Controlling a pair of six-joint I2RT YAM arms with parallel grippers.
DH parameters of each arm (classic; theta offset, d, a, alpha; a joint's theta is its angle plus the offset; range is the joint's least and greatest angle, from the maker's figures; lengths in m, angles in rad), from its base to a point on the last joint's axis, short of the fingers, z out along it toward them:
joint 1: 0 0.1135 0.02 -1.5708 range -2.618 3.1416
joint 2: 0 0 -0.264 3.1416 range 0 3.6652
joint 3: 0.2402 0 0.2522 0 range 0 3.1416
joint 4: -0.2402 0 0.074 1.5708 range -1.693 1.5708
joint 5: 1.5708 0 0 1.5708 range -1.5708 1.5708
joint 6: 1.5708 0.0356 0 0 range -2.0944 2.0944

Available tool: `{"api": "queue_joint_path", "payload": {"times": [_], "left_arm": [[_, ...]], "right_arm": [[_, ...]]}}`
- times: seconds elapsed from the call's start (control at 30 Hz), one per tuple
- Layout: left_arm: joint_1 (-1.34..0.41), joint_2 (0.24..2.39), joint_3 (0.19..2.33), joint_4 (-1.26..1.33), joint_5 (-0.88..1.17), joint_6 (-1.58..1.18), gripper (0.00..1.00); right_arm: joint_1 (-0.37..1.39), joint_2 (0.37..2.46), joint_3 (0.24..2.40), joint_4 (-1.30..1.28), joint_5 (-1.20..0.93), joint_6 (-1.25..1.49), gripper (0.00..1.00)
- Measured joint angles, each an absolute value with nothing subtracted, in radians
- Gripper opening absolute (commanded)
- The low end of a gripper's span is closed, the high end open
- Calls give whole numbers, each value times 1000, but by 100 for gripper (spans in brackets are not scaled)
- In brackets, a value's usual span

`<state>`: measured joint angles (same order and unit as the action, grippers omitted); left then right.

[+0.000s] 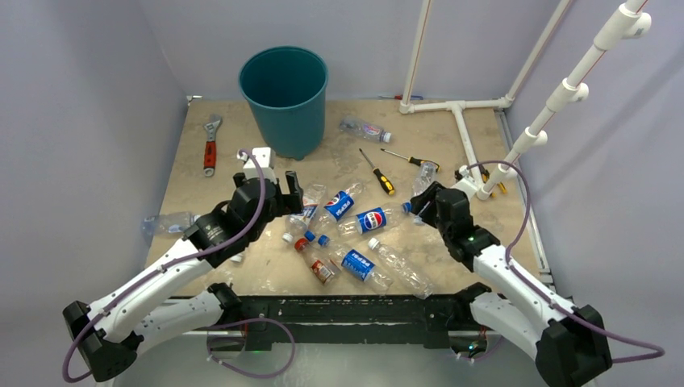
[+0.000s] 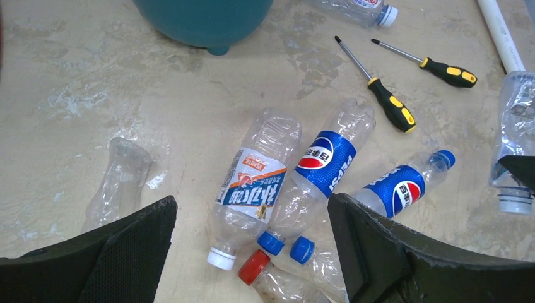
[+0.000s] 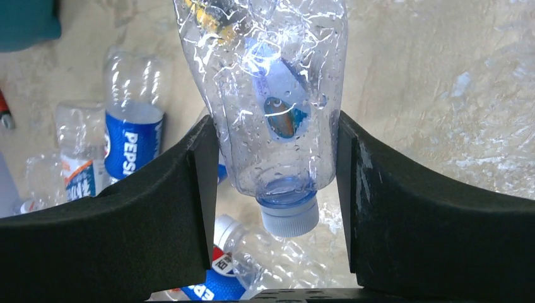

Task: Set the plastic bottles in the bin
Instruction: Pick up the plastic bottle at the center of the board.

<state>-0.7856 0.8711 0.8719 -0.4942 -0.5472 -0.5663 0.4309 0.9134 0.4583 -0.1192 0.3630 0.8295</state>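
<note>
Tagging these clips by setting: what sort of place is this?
Probably a lab test cell: plain grey walls box in a scuffed table, with white pipe framing at its far right corner.

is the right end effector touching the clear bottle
Touching. The right wrist view shows the clear bottle between the fingers of the right end effector, both its sides pressed flush against them.

bin (image 1: 284, 97) at far centre-left of table (image 1: 452, 161). wrench (image 1: 210, 145) lies left of it, screwdrivers (image 1: 377, 172) to its right and nearer. bottle heap (image 1: 372, 219) mid-table, below my left claw (image 2: 252, 218). lone bottle (image 3: 271, 82) between my right claw (image 3: 276, 164) fingers, touching both.
</note>
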Motion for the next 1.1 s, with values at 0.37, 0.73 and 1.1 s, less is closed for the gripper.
{"api": "queue_joint_path", "payload": {"times": [0.37,0.73,1.1], "left_arm": [[-786,868,871,-475,-546,-567,91],[-786,657,752,-138,-260,-529,97],[-786,778,781,-14,-38,-567,97]], "right_arm": [[494,712,466,93,-59,549,33],[669,765,479,296,-360,351,0],[687,762,479,343,-388,310,0]]}}
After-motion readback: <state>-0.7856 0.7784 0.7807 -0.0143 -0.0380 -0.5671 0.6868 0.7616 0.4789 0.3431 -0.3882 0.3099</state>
